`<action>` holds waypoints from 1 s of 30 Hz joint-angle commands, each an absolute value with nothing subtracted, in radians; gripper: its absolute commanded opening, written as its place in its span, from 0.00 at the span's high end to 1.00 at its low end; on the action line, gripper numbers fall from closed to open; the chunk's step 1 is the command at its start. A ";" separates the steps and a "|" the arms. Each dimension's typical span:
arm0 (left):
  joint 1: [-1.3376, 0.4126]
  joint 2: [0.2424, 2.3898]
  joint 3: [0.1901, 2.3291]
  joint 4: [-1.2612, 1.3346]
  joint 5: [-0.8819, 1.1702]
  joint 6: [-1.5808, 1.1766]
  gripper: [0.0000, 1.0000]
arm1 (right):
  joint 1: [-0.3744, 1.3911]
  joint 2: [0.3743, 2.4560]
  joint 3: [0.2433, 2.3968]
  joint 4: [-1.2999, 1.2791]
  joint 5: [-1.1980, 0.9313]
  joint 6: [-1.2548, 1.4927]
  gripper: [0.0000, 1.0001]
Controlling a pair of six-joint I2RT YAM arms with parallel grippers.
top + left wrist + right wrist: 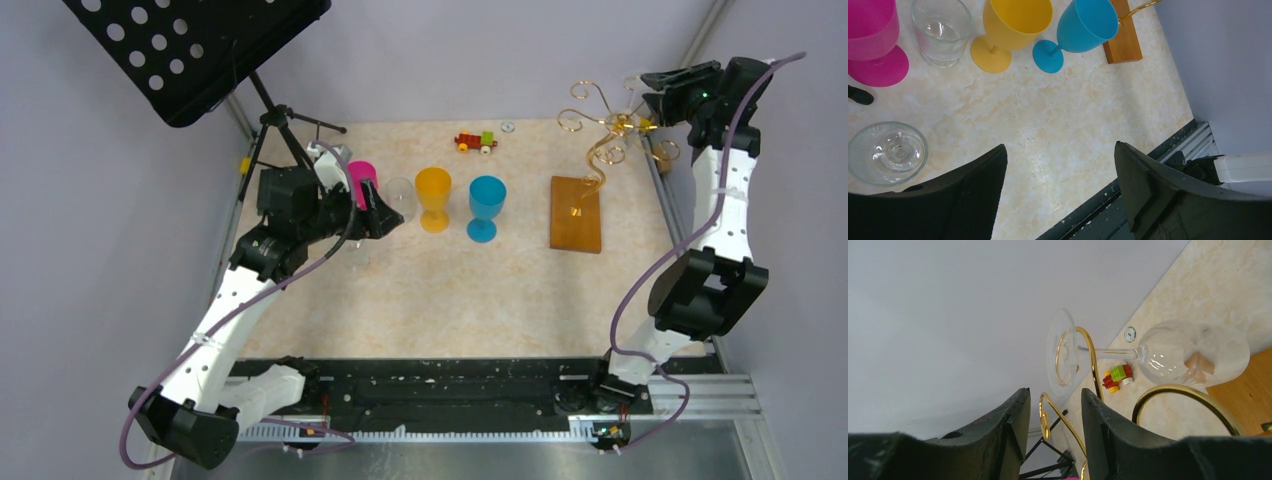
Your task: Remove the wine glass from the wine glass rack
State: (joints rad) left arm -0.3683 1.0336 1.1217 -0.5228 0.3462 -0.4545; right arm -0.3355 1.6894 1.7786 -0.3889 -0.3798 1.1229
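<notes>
A clear wine glass (1193, 352) hangs from the wine glass rack (1173, 388), its foot (1062, 352) caught on a gold loop. The rack (600, 135) is thin gold wire on an orange-brown wooden base (575, 213) at the table's far right. My right gripper (1052, 392) is up at the rack's top (655, 95), short of the glass's foot. It is open, with a curled gold arm beyond its fingertips. My left gripper (1059, 147) hovers wide open over bare table at the left (385, 215), holding nothing.
A pink goblet (362, 180), a clear tumbler (400, 195), a yellow goblet (433, 195) and a blue goblet (486, 205) stand in a row. Another clear glass (888, 152) stands beside the left fingers. A toy train (476, 142) lies at the back. A black music stand (200, 50) is far left.
</notes>
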 commanded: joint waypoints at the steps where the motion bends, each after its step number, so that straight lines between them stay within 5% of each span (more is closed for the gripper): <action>1: -0.367 1.015 1.116 -0.471 0.339 -0.469 0.18 | -0.331 1.642 1.761 -0.340 -0.331 1.157 0.57; 24: -0.367 1.011 1.123 -0.479 0.310 -0.468 0.17 | -0.316 1.685 1.659 -0.083 -0.301 1.242 0.73; 30: -0.366 1.012 1.122 -0.479 0.311 -0.465 0.17 | -0.311 1.698 1.660 -0.079 -0.305 1.231 0.86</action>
